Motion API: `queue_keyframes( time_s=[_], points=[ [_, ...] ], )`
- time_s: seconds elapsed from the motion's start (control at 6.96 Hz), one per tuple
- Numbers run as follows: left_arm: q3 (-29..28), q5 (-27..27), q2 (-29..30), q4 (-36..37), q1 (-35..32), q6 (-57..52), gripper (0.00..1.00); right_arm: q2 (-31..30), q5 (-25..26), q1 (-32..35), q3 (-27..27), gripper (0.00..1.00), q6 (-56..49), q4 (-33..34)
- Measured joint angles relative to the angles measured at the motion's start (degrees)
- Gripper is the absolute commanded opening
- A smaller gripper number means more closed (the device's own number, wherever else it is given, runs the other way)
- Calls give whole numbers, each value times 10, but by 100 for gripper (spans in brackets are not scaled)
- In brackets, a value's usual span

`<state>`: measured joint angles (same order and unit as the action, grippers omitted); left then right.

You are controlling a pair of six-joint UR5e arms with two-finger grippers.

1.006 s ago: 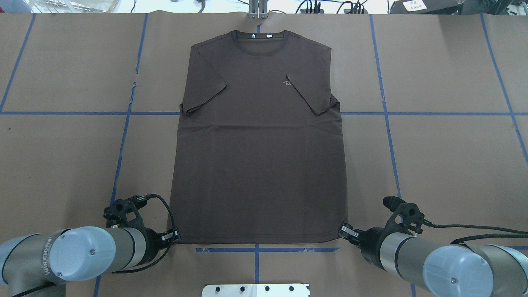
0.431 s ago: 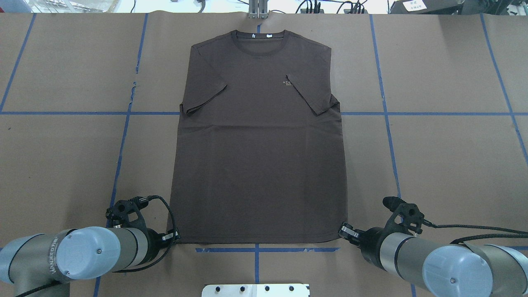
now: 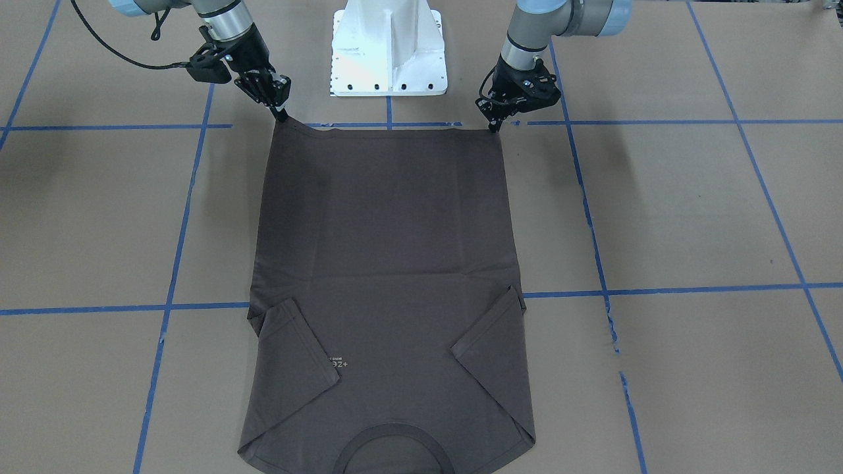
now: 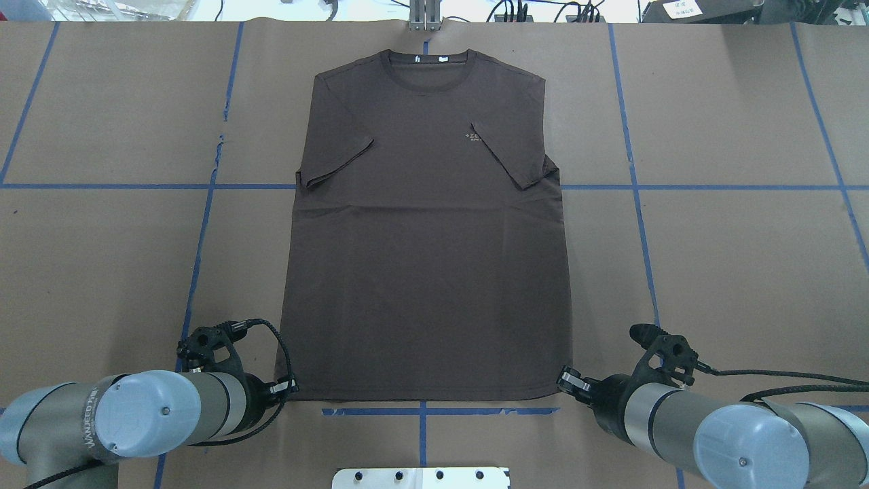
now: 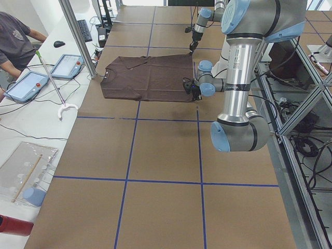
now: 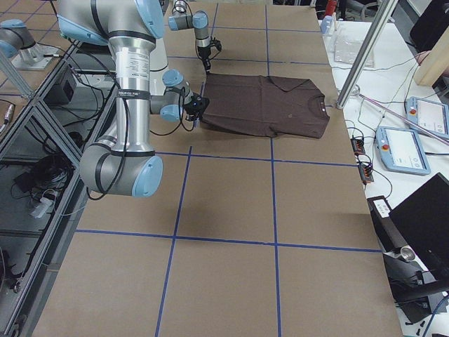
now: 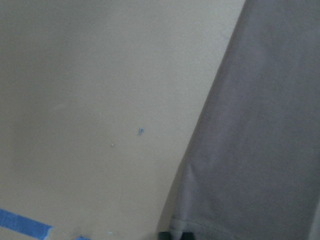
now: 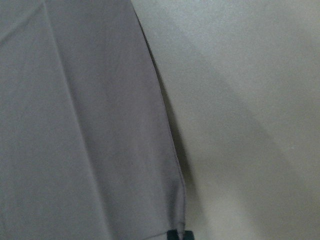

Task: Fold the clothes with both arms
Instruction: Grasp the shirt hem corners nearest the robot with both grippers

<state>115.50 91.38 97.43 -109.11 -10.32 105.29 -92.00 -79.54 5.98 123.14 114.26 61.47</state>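
Observation:
The dark brown-grey T-shirt (image 4: 428, 258) lies flat on the table, both sleeves folded inward, collar (image 4: 424, 60) at the far edge and hem nearest me. My left gripper (image 4: 288, 388) is at the hem's left corner, shut on it. My right gripper (image 4: 567, 380) is at the hem's right corner, shut on it. In the front-facing view the left gripper (image 3: 494, 125) and right gripper (image 3: 282, 117) come to a point on the two hem corners of the shirt (image 3: 388, 263). Each wrist view shows the shirt's side edge (image 7: 260, 150) (image 8: 75, 125) running down to the fingertips.
Brown paper with blue tape lines (image 4: 204, 224) covers the table. The white pedestal base (image 3: 388, 46) stands just behind the hem. A metal post (image 5: 78, 36) and an operator (image 5: 13, 36) with tablets (image 5: 26, 85) are at the far side.
My left arm has hardly moved, its gripper still at the hem corner. The right arm and the shirt look unchanged.

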Motion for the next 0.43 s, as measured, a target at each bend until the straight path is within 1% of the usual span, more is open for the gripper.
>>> queue_keyframes(
  time_s=[0.29, 0.43],
  points=[
    [16, 1, -1, 1, -3, 2, 0, 0, 0, 0, 3, 0, 0, 1],
    [44, 1, -5, 7, -2, 10, 0, -2, -1, -1, 9, 0, 1, 1]
  ],
)
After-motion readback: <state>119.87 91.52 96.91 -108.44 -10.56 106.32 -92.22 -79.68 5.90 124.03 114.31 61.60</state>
